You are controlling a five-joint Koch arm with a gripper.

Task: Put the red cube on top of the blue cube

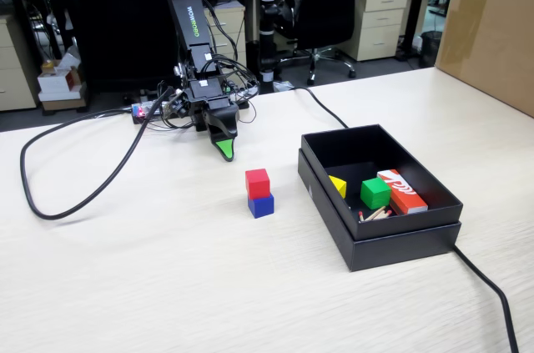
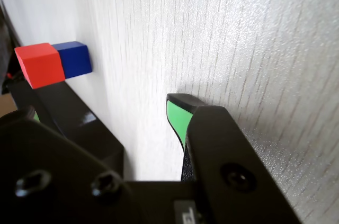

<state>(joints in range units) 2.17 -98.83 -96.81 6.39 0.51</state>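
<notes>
The red cube (image 1: 258, 181) sits squarely on top of the blue cube (image 1: 261, 205) on the pale wooden table, left of the black box. My gripper (image 1: 224, 148) hangs low over the table behind and to the left of the stack, apart from it. The wrist view lies on its side: the red cube (image 2: 39, 65) and the blue cube (image 2: 74, 59) show at the far left, beyond the black finger. My gripper (image 2: 100, 94) is open and empty, with a wide gap between the green-padded finger (image 2: 179, 117) and the black one.
A black open box (image 1: 392, 236) stands right of the stack. It holds a green cube (image 1: 375, 193), a yellow piece (image 1: 337, 185) and a red-orange and white box (image 1: 401, 190). Black cables (image 1: 75, 203) loop on the left and run off at the right. A cardboard box (image 1: 492, 27) stands back right.
</notes>
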